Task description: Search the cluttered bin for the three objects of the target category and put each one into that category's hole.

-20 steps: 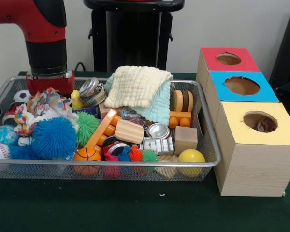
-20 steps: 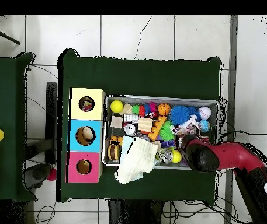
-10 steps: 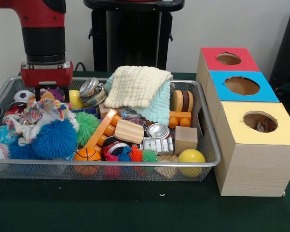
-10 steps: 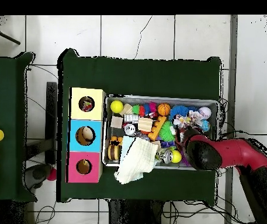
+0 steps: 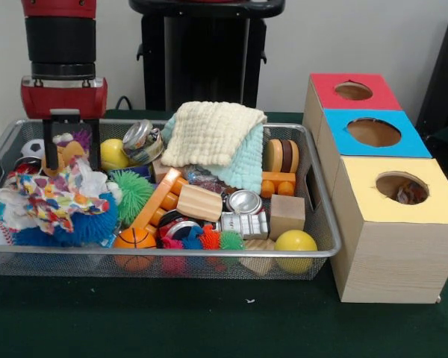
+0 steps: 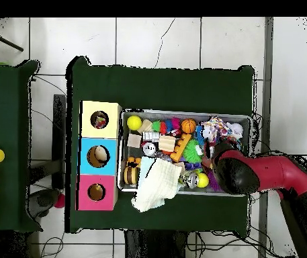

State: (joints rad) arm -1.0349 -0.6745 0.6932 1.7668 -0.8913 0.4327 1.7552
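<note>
The wire mesh bin [image 5: 172,253] is full of mixed toys. My gripper [image 5: 72,165] hangs over its left end with its two fingers [image 5: 51,145] apart and nothing held between them. Just below it a patterned cloth [image 5: 56,198] lies spread over a blue spiky ball [image 5: 89,224]. In the overhead view the red arm's wrist [image 6: 235,176] covers the gripper, and the patterned cloth [image 6: 216,127] lies at the bin's corner. Beside the bin stand a yellow box [image 5: 396,186], a blue box [image 5: 373,133] and a red box [image 5: 353,91], each with a round hole. Something lies inside the yellow hole.
A cream towel [image 5: 213,133] is heaped at the bin's back. Also in the bin are a green spiky ball [image 5: 133,192], a small basketball [image 5: 134,239], a yellow ball [image 5: 296,241], wooden blocks [image 5: 199,201], tin cans [image 5: 245,201] and orange bricks [image 5: 157,201].
My gripper has risen out of the bin's left end. The patterned cloth has slid off toward the bin's front and now drapes the blue spiky ball.
</note>
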